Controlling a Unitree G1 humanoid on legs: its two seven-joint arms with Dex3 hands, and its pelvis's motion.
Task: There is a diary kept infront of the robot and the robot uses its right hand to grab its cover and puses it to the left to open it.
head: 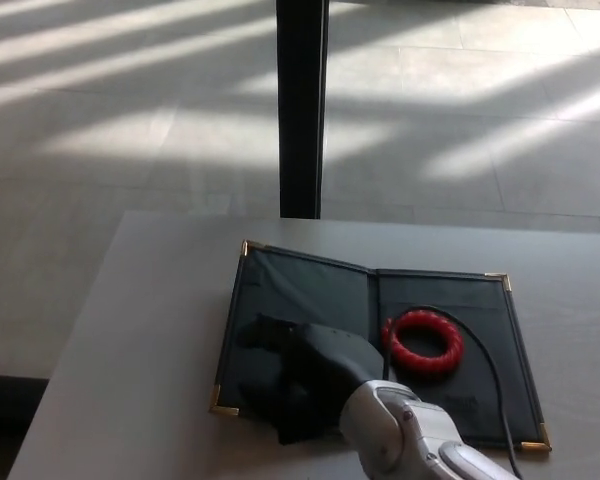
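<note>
A: Grey table (130, 350), tiled floor behind. Diary (310, 300)?
B: Open flat near front edge; right hand (290, 375) over left cover, grip unclear. Thin, stiff, light; take the cover's free edge.

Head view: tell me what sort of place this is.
Probably an indoor lobby or hall near large windows: a grey table stands on a pale tiled floor striped with sunlight, beside a black pillar. An open diary lies on the table.
</note>
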